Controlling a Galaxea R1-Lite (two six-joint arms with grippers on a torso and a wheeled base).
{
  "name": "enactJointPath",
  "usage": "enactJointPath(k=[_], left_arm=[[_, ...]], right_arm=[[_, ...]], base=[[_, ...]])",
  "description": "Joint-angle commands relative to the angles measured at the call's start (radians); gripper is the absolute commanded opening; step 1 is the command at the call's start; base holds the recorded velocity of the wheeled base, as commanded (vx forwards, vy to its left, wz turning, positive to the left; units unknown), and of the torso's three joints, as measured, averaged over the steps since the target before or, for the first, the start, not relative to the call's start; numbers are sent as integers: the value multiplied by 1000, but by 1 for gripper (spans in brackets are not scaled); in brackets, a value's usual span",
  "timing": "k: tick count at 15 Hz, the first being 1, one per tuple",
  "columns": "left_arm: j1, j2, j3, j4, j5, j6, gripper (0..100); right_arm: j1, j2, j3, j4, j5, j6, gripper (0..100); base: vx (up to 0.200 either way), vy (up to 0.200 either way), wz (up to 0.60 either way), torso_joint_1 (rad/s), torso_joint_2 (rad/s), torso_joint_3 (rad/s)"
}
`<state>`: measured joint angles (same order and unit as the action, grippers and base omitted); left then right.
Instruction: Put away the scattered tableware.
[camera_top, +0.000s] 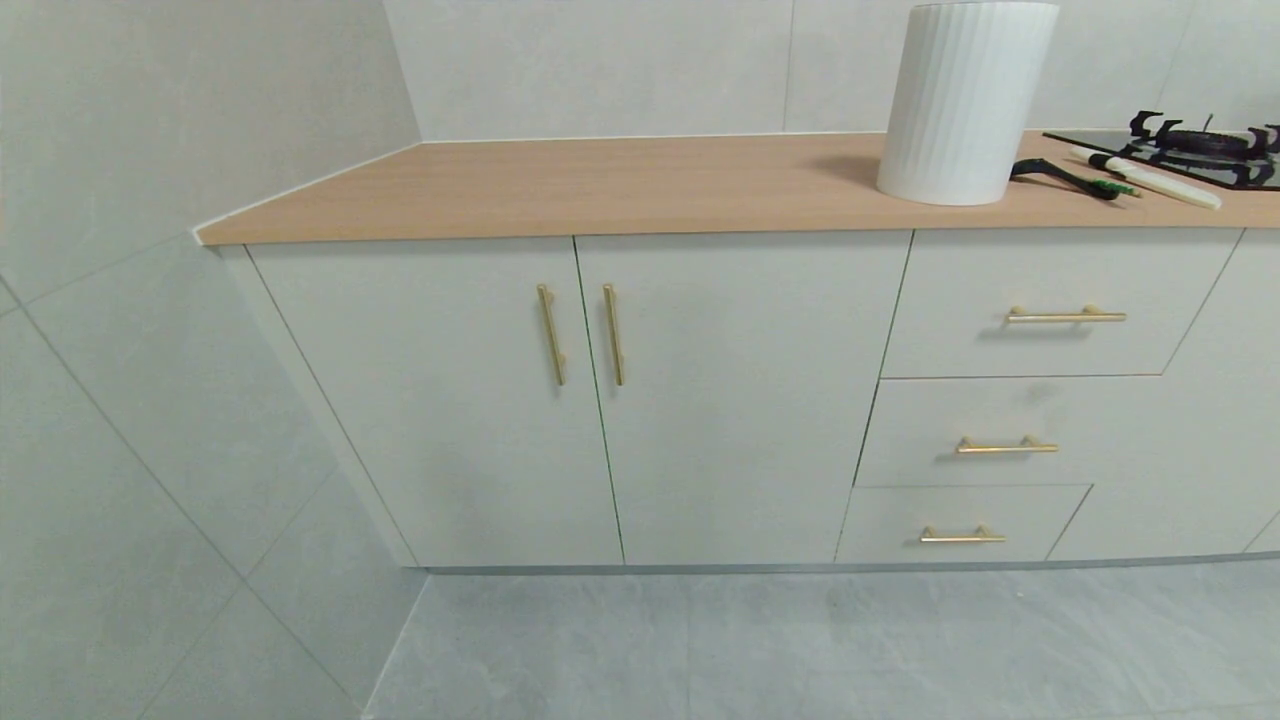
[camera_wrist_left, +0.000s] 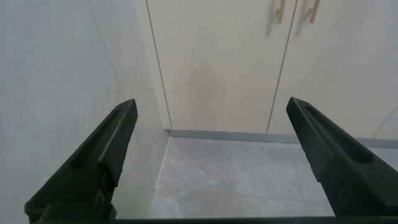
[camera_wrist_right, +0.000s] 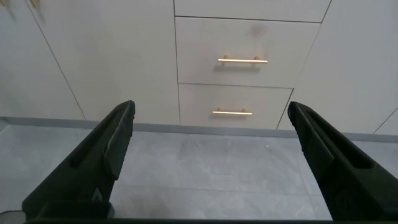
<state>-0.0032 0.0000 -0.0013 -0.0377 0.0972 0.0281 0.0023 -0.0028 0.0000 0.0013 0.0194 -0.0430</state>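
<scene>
A wooden countertop (camera_top: 600, 185) runs across the far part of the scene, and the scattered tableware lies at its right end. A black utensil (camera_top: 1062, 177) with a green-tipped piece at its end sits just right of a tall white ribbed canister (camera_top: 962, 100). A long white utensil (camera_top: 1152, 179) lies slanted just beside the black one, partly over the near edge of a black gas hob (camera_top: 1205, 148) at the far right. I cannot tell whether the two utensils touch. The canister stands upright near the counter's front edge. Below the counter, two white cabinet doors (camera_top: 430, 400) are shut, their vertical gold handles (camera_top: 551, 334) close together on either side of the seam between them. To their right is a stack of three shut drawers, each with a horizontal gold bar: the top drawer (camera_top: 1000, 270), the middle drawer (camera_top: 1000, 410) and the bottom drawer (camera_top: 960, 505). A pale tiled wall (camera_top: 150, 300) closes the left side, and grey floor tiles (camera_top: 800, 640) lie in front. The left gripper (camera_wrist_left: 211, 102) hangs low over the floor near the corner where the wall meets the left cabinet door, its dark fingers (camera_wrist_left: 106, 155) spread wide with nothing between them. The right gripper (camera_wrist_right: 210, 106) is also low over the floor, facing the two lower drawers. It too is spread wide and holds nothing. Both are well apart from the tableware on the counter.
</scene>
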Motion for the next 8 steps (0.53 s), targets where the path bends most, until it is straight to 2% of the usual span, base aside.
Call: enactJointPath(k=[1,2,8], left_arm=[[0,2,1,1,-10,-7,100],[0,3,1,38,-77,-28,100],[0,2,1,35,-83,-30,100]], right_arm=[[1,3,0,3,1,0,100],[1,3,0,3,1,2,100],[1,3,0,3,1,3,100]], base=[[0,0,0,0,0,0],[0,0,0,0,0,0],[0,0,0,0,0,0]])
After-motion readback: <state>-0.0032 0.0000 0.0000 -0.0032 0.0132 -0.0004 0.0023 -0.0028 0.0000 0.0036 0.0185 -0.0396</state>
